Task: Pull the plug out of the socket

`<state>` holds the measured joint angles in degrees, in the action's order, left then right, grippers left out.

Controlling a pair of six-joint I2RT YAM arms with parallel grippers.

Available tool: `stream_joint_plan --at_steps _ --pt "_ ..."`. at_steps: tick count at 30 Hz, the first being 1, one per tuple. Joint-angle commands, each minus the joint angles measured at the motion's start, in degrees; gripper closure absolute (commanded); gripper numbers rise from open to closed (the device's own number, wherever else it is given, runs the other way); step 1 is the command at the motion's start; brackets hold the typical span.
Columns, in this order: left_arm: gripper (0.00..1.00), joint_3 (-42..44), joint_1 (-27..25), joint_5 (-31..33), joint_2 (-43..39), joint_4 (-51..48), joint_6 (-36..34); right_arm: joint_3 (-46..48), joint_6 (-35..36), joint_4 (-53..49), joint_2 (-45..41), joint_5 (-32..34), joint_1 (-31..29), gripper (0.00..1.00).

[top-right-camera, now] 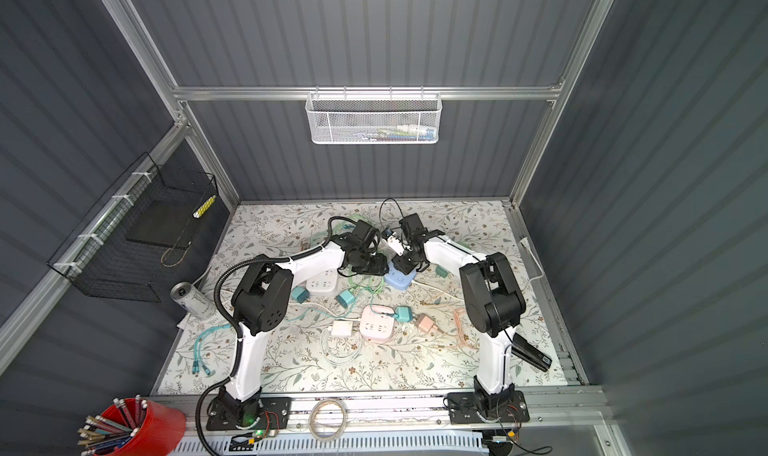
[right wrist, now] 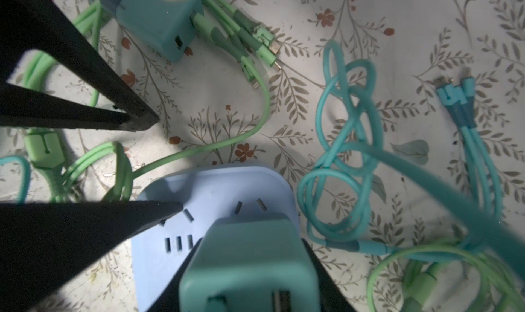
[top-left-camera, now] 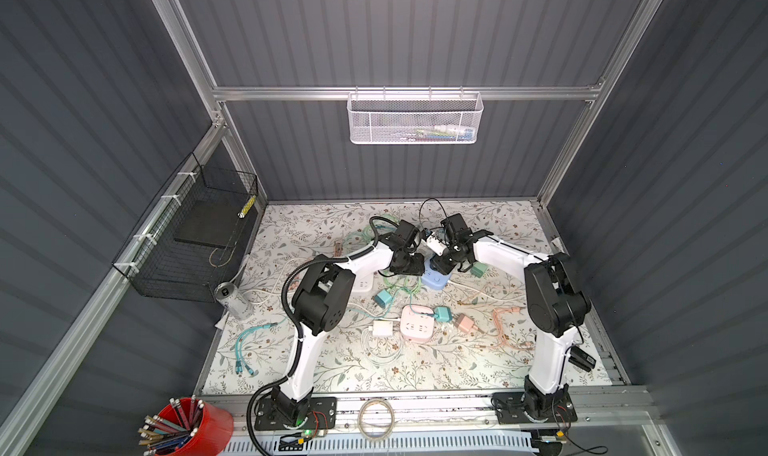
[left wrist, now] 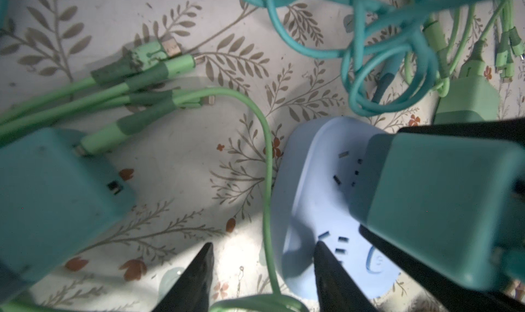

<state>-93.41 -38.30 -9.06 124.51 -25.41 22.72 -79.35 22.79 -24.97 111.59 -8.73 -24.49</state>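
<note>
Your right gripper [right wrist: 251, 241] is clamped on the teal plug [right wrist: 250, 276], which stands on the blue socket [right wrist: 221, 188]. Your left gripper [left wrist: 264, 243] is part open, one fingertip [right wrist: 170, 206] on the socket face. The moulded mark [left wrist: 375, 260] there is too blurred to read.

Top views evenly lit, sharp; wrist views dim, shadowed, foreground blurred.

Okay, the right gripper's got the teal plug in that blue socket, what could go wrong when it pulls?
1. The left gripper is open, with only one fingertip over the blue socket, near its edge. The socket may lift or tip with the teal plug that the right gripper clamps.
2. A green cable runs between the left fingers beside the socket. It could snag and get dragged.
</note>
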Motion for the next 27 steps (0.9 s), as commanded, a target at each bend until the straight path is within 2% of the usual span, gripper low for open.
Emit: stream_joint_plan --at_steps 1,10,27 --pt "0.44 2.7 -0.18 4.49 6.43 -5.98 -1.46 -2.5 -2.07 -0.52 -2.23 -7.02 -0.51 0.93" --pt "0.44 3.16 -0.1 4.58 5.78 -5.45 -1.62 -0.25 -1.23 -0.94 -2.03 -2.55 -1.07 0.93" --pt "0.43 6.1 -0.05 5.5 1.67 -3.02 -1.75 -0.27 -9.76 -1.76 -3.42 -4.05 6.79 0.88"
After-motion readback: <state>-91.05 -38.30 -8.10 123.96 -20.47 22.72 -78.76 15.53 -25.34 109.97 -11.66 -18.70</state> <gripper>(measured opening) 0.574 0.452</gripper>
